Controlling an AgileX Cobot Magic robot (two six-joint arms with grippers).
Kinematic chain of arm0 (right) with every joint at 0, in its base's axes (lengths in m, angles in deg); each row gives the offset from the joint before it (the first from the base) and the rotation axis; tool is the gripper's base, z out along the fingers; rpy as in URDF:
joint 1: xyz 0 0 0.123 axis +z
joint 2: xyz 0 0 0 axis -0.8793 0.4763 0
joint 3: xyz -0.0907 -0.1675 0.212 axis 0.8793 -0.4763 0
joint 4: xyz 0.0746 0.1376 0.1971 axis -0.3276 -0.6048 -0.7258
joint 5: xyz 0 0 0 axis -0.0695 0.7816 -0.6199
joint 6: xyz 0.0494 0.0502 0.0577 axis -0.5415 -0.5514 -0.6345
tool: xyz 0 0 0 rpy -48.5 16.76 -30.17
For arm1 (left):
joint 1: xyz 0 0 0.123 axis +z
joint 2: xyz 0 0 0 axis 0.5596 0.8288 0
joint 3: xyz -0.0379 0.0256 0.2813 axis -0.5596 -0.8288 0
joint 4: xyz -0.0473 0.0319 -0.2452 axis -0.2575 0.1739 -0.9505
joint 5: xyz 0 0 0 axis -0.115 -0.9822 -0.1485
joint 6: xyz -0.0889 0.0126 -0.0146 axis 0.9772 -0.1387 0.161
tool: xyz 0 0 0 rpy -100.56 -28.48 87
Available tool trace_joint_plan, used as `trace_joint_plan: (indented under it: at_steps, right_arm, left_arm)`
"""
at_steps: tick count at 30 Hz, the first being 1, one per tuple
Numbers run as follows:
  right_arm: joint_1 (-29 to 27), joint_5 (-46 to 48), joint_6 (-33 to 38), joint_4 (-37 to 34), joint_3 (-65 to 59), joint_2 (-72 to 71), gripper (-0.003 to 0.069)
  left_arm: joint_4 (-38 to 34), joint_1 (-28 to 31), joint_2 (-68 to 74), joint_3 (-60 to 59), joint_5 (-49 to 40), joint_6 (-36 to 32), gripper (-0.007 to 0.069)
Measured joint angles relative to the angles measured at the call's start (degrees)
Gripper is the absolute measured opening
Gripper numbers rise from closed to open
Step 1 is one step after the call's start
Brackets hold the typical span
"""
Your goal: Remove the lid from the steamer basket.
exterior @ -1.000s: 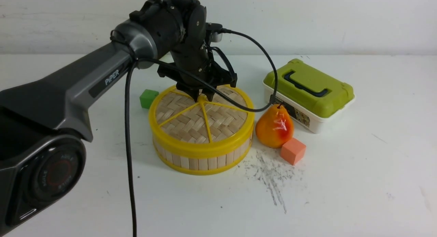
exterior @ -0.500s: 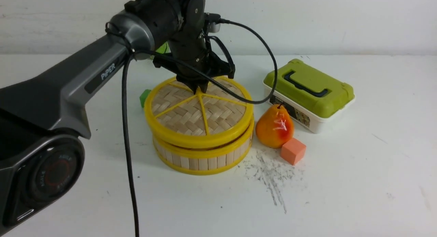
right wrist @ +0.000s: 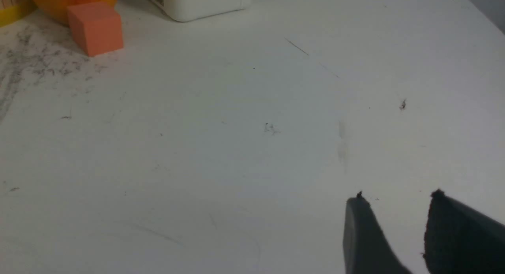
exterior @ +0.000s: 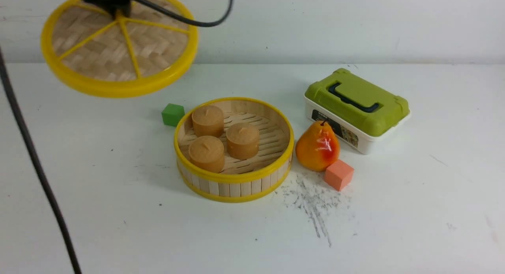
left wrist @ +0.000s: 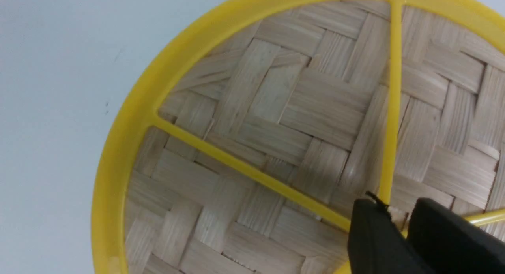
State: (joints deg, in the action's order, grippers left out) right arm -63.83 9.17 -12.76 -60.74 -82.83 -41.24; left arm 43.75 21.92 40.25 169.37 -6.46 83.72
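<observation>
Lifted since before, the lid (exterior: 118,49) hangs high, left of the steamer basket (exterior: 234,185), hub pinched in the left claw (left wrist: 396,211); that thin hold could slip, dropping it onto the surface (exterior: 394,218); right claw (right wrist: 397,197) gapes empty.

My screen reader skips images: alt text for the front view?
The lid hangs at upper left, gripped at its hub by the left tool, clear of the open basket holding three brown cylinders. A pear, green cube, orange cube and box sit nearby.

I see a white table (exterior: 434,211) with grey scuffs (exterior: 311,203) mid-surface. Plain white wall (exterior: 355,21) behind. Light even.
</observation>
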Motion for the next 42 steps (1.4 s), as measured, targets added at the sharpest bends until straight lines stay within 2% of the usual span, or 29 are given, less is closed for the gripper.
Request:
trace_joint_plan:
  at_steps: [2, 3, 4, 8, 13, 19, 23, 25, 26, 27, 30, 32, 38, 42]
  right_arm:
    - [0.0, 0.0, 0.0, 0.0, 0.0, 0.0, 0.024]
    - [0.0, 0.0, 0.0, 0.0, 0.0, 0.0, 0.024]
    - [0.0, 0.0, 0.0, 0.0, 0.0, 0.0, 0.024]
    - [0.0, 0.0, 0.0, 0.0, 0.0, 0.0, 0.024]
    - [0.0, 0.0, 0.0, 0.0, 0.0, 0.0, 0.024]
    - [0.0, 0.0, 0.0, 0.0, 0.0, 0.0, 0.024]
    - [0.0, 0.0, 0.0, 0.0, 0.0, 0.0, 0.024]
    - [0.0, 0.0, 0.0, 0.0, 0.0, 0.0, 0.024]
    - [0.0, 0.0, 0.0, 0.0, 0.0, 0.0, 0.024]
    - [0.0, 0.0, 0.0, 0.0, 0.0, 0.0, 0.024]
    - [0.0, 0.0, 0.0, 0.0, 0.0, 0.0, 0.024]
    - [0.0, 0.0, 0.0, 0.0, 0.0, 0.0, 0.024]
    - [0.0, 0.0, 0.0, 0.0, 0.0, 0.0, 0.024]
    - [0.0, 0.0, 0.0, 0.0, 0.0, 0.0, 0.024]
  left_arm:
    - [-2.8, 4.3, 0.0, -5.5, 0.0, -1.1, 0.0097]
    - [-3.1, 4.6, 0.0, -6.1, 0.0, -1.1, 0.0097]
    - [-4.8, 7.0, 0.1, -11.4, 0.5, -1.7, 0.0097]
    - [-6.6, 10.8, 0.5, -24.3, 8.1, -0.6, 0.0097]
    - [-6.8, 11.7, 1.0, -35.0, 19.8, 2.7, 0.0097]
    - [-7.9, 10.8, 2.9, -37.8, 24.6, 3.3, 0.0101]
    - [-8.8, 10.7, 3.4, -37.8, 25.2, 3.6, 0.0171]
    - [-9.8, 10.7, 2.6, -37.8, 25.2, 3.7, 0.0239]
    - [-9.9, 10.7, 2.5, -37.8, 25.2, 3.7, 0.0245]
    - [-10.5, 10.7, 0.6, -37.9, 25.1, 3.4, 0.0291]
    - [-11.2, 10.7, -4.6, -38.0, 24.8, 1.8, 0.0304]
    - [-11.7, 10.6, -8.6, -38.1, 24.7, 0.6, 0.0285]
    - [-12.8, 10.6, -34.4, -40.0, 26.0, -4.5, 0.009]
    - [-12.9, 10.6, -52.0, -48.2, 34.7, -5.2, -0.0004]
